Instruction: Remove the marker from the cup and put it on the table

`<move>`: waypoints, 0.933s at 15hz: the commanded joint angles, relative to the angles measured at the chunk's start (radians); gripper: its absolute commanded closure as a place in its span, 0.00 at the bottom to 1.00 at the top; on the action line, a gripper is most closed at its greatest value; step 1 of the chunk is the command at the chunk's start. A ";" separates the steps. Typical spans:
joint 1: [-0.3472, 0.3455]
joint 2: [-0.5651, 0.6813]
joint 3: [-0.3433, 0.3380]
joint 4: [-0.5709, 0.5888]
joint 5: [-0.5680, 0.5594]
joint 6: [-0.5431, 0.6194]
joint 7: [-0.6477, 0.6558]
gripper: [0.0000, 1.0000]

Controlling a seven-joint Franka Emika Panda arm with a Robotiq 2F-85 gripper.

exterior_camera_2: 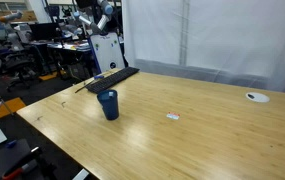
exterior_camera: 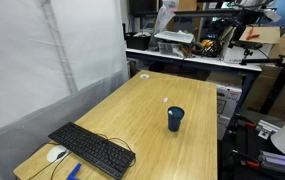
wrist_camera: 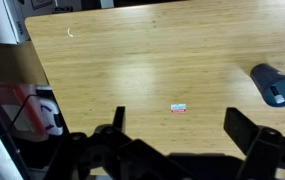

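Observation:
The dark navy cup stands upright on the light wood table, right of its middle. It also shows in the other exterior view and at the right edge of the wrist view. I cannot make out the marker; the inside of the cup looks dark. My gripper shows in the wrist view and the first exterior view. It is open and empty, high above the table, with the cup off to its right.
A black keyboard, a white cable grommet and a blue object lie at one end of the table. A small label lies under the gripper. A white round item lies at the far end. A cluttered workbench stands behind.

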 commanded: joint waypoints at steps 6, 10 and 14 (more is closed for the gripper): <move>0.078 0.028 0.025 -0.030 0.061 0.033 -0.025 0.00; 0.230 0.092 0.077 -0.084 0.170 0.142 -0.041 0.00; 0.292 0.163 0.115 -0.137 0.201 0.371 -0.034 0.00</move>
